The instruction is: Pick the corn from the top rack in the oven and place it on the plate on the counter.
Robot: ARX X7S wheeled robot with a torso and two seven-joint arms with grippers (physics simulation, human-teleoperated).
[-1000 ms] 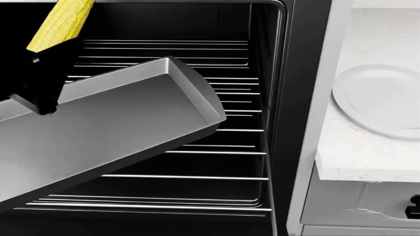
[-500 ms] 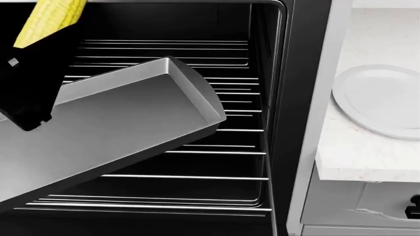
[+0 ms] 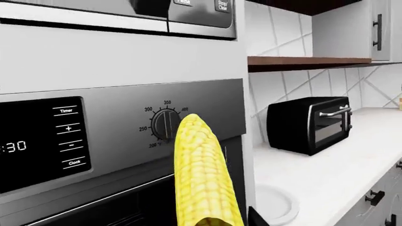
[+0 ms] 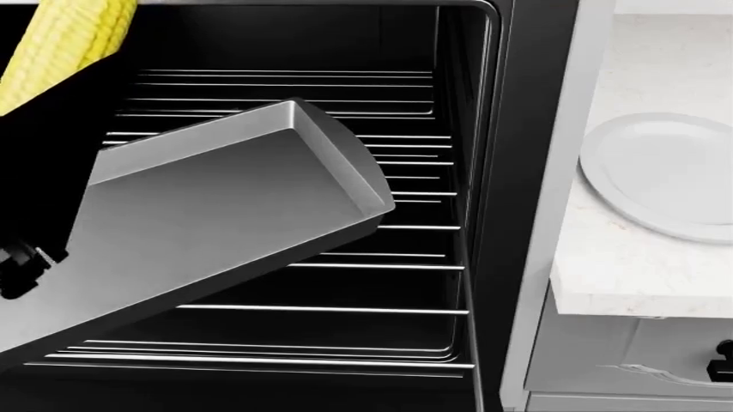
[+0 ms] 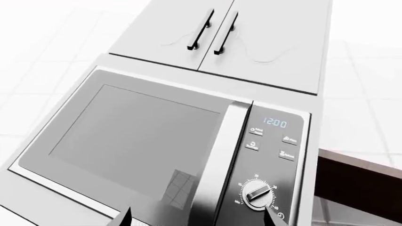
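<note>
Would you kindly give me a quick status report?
Left gripper shut on bright yellow corn cob, outside oven. Right gripper open, empty. Round white plate bare.

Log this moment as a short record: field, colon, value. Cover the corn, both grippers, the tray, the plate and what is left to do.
corn: held upright in the left gripper, out in front of the oven; corn
left gripper: shut on the corn
right gripper: open, empty, tips facing a microwave
tray: grey baking tray tilted, sticking out over the wire racks
plate: white plate bare, on the counter right of the oven
toaster oven: black, farther along the counter
remaining: carry the corn right, set it on the plate
</note>
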